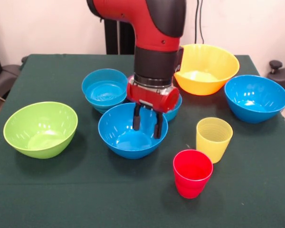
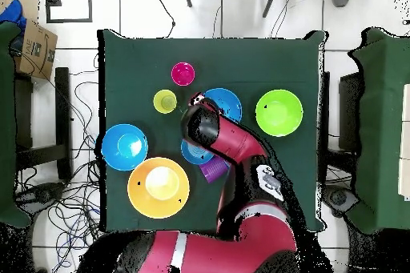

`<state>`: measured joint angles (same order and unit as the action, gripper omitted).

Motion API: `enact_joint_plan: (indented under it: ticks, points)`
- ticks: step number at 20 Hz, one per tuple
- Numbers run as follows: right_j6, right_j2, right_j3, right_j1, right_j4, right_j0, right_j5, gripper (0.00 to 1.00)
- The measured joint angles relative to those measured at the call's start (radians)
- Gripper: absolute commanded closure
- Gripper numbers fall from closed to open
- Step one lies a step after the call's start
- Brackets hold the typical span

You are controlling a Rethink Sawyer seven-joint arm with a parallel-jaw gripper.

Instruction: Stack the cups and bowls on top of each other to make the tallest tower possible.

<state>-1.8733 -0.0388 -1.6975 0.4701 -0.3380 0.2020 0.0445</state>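
I've got the gripper (image 1: 146,122) hanging inside the mouth of the mid blue bowl (image 1: 128,137) near table centre, fingers apart w/ nothing between them. The right finger sits close to the bowl's right rim, so I read this as lining up a rim pinch, or having just let go; can't tell which.

No tower to speak of yet. Most pieces stand singly on the green cloth (image 1: 61,190), mouths up:
- lime green bowl (image 1: 40,128) off on its own, well apart from the rest
- big yellow bowl (image 1: 206,69) at the back, a large blue bowl (image 1: 255,97) just beside it
- a smaller blue bowl (image 1: 104,89) behind the centre one looks like two nested, going by the doubled rim, the only stacking I see
- another small blue bowl is mostly hidden behind the wrist
- yellow cup (image 1: 213,139) and red cup (image 1: 192,173) close together at the front, upright

Overhead shows a purple cup (image 2: 211,170) under the arm, just by that hidden small blue bowl; the front cam doesn't see it.

My guess: bowls are spread out so each rim is reachable without bumping a neighbour. Glossy plastic – a rim grip may slip, and the yellow cup is near enough to get clipped on a lift.
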Motion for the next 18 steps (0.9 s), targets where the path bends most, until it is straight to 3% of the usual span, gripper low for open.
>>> enact_joint_plan:
  ticks: [8,18]
  points:
    - [0.0,-0.044,0.001,0.055,-0.051,-0.049,0.044,0.0]
    - [0.0,-0.068,0.009,0.045,-0.086,-0.083,0.057,0.0]
